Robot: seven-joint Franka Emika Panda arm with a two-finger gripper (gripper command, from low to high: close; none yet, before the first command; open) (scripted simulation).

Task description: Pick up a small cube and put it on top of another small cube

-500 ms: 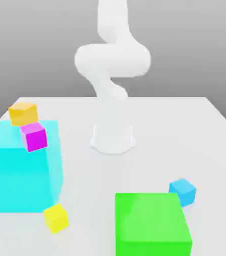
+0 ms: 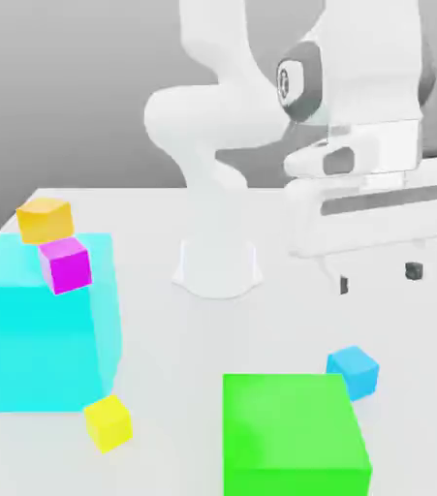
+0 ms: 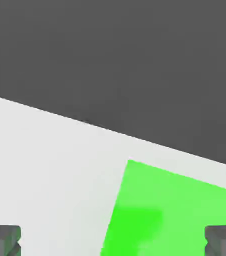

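one small sky-blue cube (image 2: pixel 354 370) flat, corner toward camera, beside green cube (image 2: pixel 295 433); gripper (image 2: pixel 378 278) agape above.

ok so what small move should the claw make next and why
Probably lower the open claw toward the small sky-blue cube. In the exterior view it hangs above the table, empty, with that cube below it beside the big green cube, so nothing is grasped yet.

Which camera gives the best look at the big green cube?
The exterior view: the green cube's top face shows whole there, and a strip of its front face, with the small blue cube beside its far corner. The hand view catches part of its top face.
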